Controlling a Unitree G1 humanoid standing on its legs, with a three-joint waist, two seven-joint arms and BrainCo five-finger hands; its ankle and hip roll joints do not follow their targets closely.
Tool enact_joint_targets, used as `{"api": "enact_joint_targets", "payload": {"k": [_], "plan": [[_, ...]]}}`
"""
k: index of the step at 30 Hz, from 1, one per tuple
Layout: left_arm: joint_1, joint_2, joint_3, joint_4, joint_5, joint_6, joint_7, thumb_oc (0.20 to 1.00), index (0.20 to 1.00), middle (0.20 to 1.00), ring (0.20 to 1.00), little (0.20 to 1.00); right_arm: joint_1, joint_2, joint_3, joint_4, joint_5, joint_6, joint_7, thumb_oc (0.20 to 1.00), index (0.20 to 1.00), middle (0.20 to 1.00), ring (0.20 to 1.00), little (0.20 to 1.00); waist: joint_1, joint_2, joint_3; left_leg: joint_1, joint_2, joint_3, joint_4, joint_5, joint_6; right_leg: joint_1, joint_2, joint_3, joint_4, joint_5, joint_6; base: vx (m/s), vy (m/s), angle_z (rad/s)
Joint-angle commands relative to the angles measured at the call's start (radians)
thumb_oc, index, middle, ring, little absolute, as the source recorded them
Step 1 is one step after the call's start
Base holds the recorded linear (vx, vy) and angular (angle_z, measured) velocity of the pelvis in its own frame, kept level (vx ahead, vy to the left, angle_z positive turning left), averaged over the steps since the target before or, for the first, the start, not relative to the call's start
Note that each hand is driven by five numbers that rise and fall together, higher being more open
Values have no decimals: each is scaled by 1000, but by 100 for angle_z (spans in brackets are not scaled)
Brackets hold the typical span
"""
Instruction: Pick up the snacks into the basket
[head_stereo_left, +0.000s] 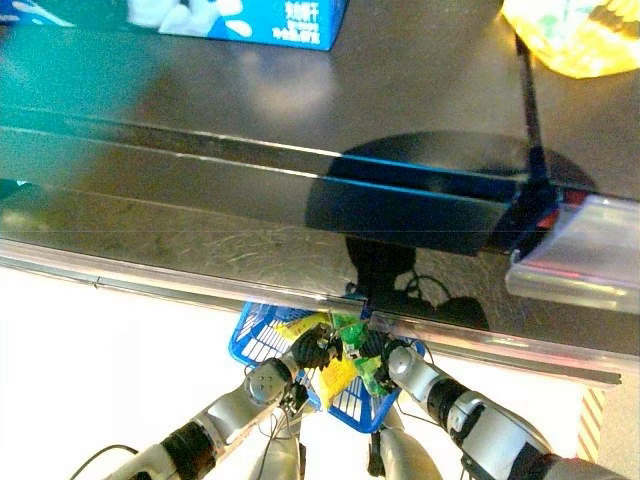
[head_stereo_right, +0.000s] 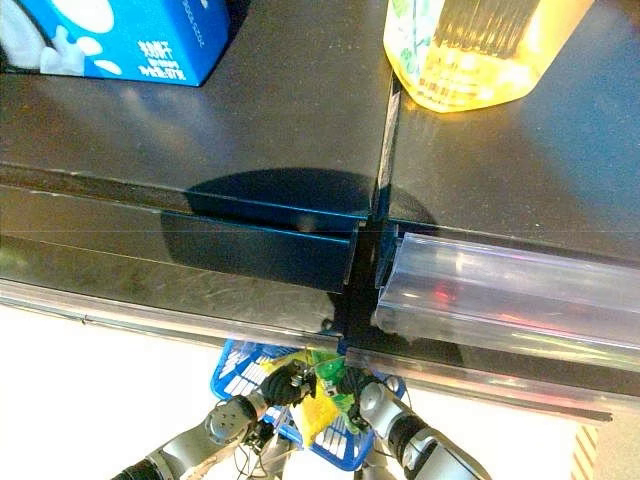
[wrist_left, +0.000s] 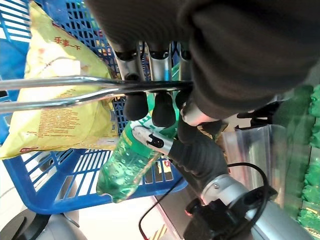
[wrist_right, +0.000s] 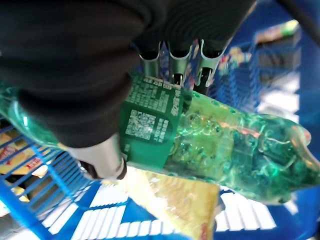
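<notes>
- Your right hand (wrist_right: 100, 75) has its fingers and thumb curled round a green bottle (wrist_right: 215, 140), lying on its side just above the blue basket (wrist_left: 65, 185).
- Your left hand (wrist_left: 150, 65) has its fingers hooked round the basket's wire handle (wrist_left: 55, 87), carrying it.
- A yellow bag (wrist_left: 55, 95) already lies inside, under the handle.
- Lower the bottle past the handle, beside the bag, before you loosen the fingers; let go only once it rests on the mesh.
- Hold the basket level, or the bottle may roll toward the rim.
- Shelf (head_stereo_left: 300, 150) above carries a blue carton (head_stereo_left: 250, 20); leave it.
</notes>
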Motion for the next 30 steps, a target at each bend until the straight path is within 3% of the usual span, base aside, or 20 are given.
{"api": "enact_joint_targets", "payload": {"k": [1, 5, 6, 7, 24, 30], "plan": [[-133, -43, 6, -321, -58, -176, -59, 200, 200, 200, 200, 200, -158, -2, -58, -7, 103, -60, -54, 200, 200, 200, 200, 200, 3, 21, -33, -57, -15, -13, 119, -121, -16, -13, -81, 28, 131, -129, 125, -4, -11, 4], [-143, -47, -8, -318, -65, -173, -61, 200, 200, 200, 200, 200, -175, 6, -80, 16, 146, -64, -61, 200, 200, 200, 200, 200, 9, 25, -26, -62, -20, -17, 124, -121, -15, -14, -81, 27, 136, -132, 124, -7, 0, 13], [-143, -51, -11, -318, -70, -170, -60, 200, 200, 200, 200, 200, -177, 12, -80, 20, 153, -64, -60, 918, 918, 918, 918, 918, 11, 27, -25, -64, -20, -19, 124, -121, -15, -15, -83, 24, 138, -132, 124, -12, -8, 9], [-145, -53, -13, -316, -70, -170, -60, 200, 200, 200, 200, 200, -182, 17, -84, 26, 161, -63, -65, 1000, 1000, 1000, 1000, 1000, 11, 29, -23, -66, -22, -23, 126, -120, -15, -16, -84, 22, 139, -133, 124, -9, -5, 4], [-123, -41, -3, -316, -77, -159, -67, 200, 200, 200, 200, 200, -127, 19, -87, 24, 153, -57, -52, 1000, 1000, 1000, 1000, 1000, 19, 14, -32, -67, -28, -28, 141, -128, -10, -7, -92, 17, 147, -134, 126, -14, 10, 3], [-101, -44, 24, -253, -21, -159, -66, 200, 200, 200, 200, 200, -25, -1, -53, -102, 143, -81, -21, 1000, 1000, 1000, 1000, 1000, 13, -5, -47, -53, -28, -30, 150, -135, -6, 12, -95, 12, 154, -138, 127, -19, 10, 0]]}}
